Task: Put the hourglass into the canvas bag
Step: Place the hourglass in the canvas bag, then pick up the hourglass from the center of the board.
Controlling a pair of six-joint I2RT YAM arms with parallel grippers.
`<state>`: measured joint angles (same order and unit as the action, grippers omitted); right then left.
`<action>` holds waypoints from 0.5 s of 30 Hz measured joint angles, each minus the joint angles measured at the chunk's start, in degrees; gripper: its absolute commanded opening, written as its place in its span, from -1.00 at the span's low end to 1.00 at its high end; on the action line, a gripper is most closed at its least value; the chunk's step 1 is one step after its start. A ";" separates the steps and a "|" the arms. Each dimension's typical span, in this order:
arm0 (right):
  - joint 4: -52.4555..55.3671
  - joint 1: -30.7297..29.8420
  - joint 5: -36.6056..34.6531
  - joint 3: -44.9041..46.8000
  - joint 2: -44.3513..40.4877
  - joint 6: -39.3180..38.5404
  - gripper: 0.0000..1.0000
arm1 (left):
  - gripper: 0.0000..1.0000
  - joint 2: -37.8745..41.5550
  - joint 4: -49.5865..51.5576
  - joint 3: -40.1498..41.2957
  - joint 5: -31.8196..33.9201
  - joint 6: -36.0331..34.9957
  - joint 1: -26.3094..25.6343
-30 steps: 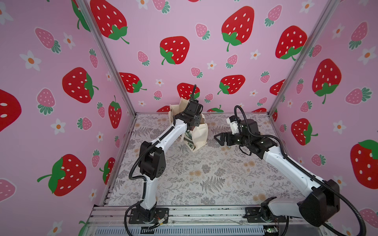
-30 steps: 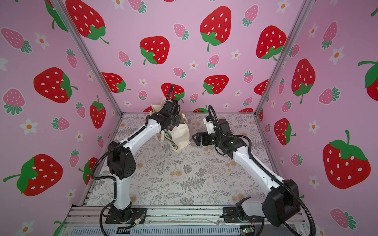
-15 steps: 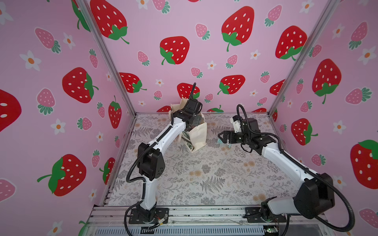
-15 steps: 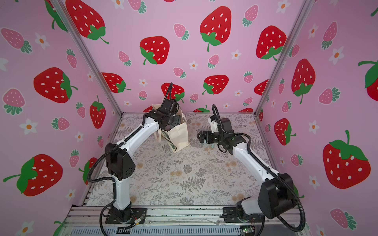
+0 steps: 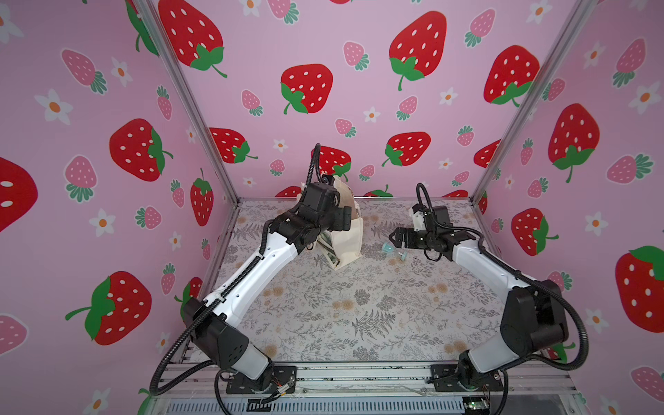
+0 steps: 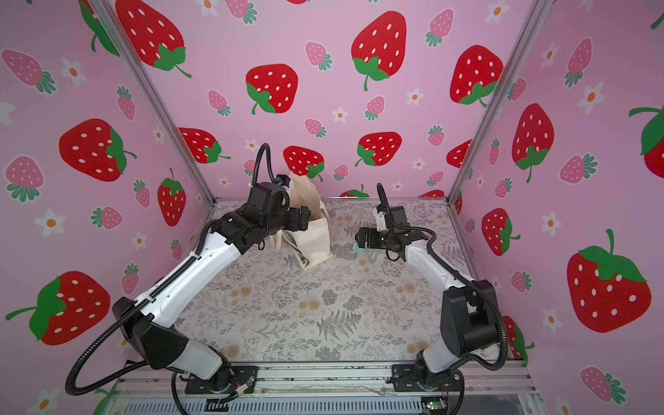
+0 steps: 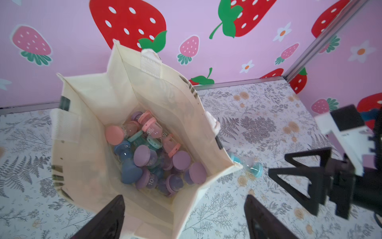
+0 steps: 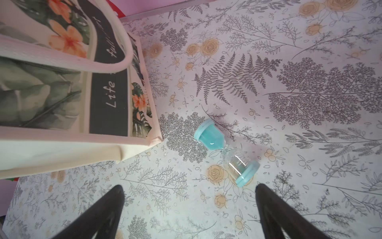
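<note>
The canvas bag stands upright and open at the back middle of the table. Its printed side shows in the right wrist view. Inside it lie several pink, purple and blue hourglasses. My left gripper hangs open over the bag's rim with nothing between its fingers. A teal hourglass lies on its side on the table beside the bag. My right gripper is open just above and short of it.
The floral table sheet lies inside pink strawberry walls on three sides. The bag sits close to the back wall. Both arm bases stand on the front rail.
My left gripper's jaws have spread open above the bag. My right arm has drawn back toward the right, and its open gripper has shifted slightly right, over the teal hourglass.
</note>
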<state>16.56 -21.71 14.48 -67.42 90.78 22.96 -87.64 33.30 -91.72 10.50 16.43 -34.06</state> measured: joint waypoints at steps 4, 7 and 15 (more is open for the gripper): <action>0.07 0.87 -0.31 -1.18 3.30 -0.63 0.99 | 0.99 2.82 -1.31 6.47 0.04 1.75 -3.80; 0.09 1.27 -0.46 -2.32 5.79 -0.96 0.99 | 0.98 5.18 -1.97 10.67 0.61 3.54 -6.86; -0.15 1.75 -0.50 -5.35 12.11 -2.08 0.99 | 0.99 9.27 -5.01 17.46 3.52 8.39 -13.46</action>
<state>16.40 -19.97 13.98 -72.77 102.89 20.88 -78.37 28.29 -74.26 14.02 24.82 -47.53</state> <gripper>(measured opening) 0.993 0.993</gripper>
